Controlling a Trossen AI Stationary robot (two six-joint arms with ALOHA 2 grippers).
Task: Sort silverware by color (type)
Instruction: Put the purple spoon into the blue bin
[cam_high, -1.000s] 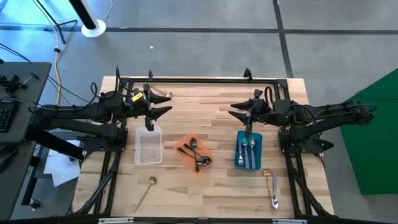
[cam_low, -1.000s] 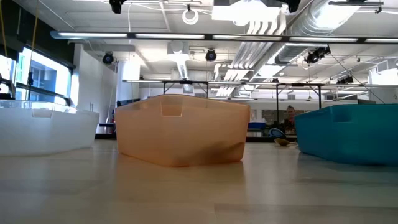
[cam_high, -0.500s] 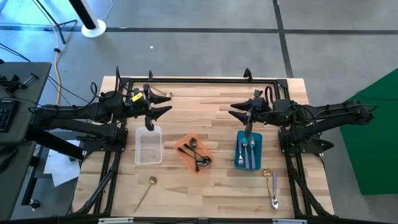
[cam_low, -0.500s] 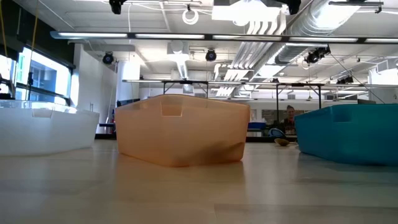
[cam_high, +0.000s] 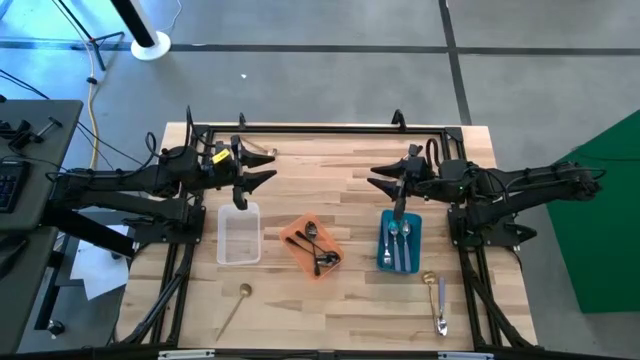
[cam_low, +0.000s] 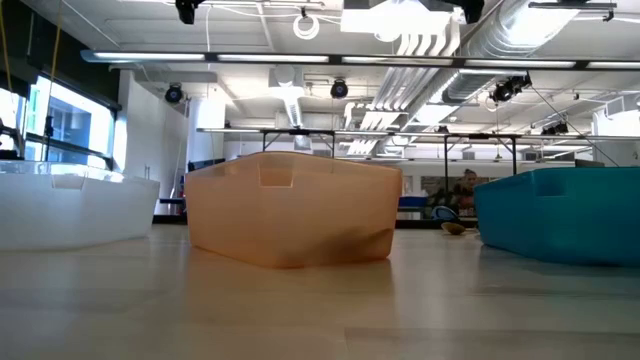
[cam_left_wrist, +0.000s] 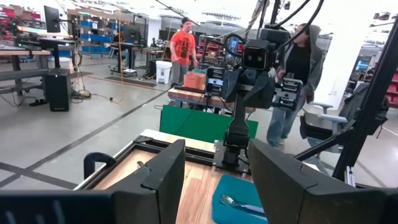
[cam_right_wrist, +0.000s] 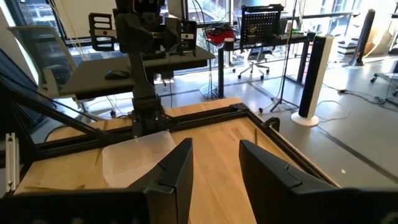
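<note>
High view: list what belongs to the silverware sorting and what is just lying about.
Job:
- silver spoons in blue tray
- dark spoons in orange tray
- gold spoon on table
- loose spoons on table
- clear tray

Lying about:
- white stand on floor

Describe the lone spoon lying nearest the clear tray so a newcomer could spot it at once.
Start at the clear tray on the table's left side, below the left gripper. On bare wood beyond its near end lies the gold spoon, angled, bowl toward the tray. It lies alone, outside any tray.
</note>
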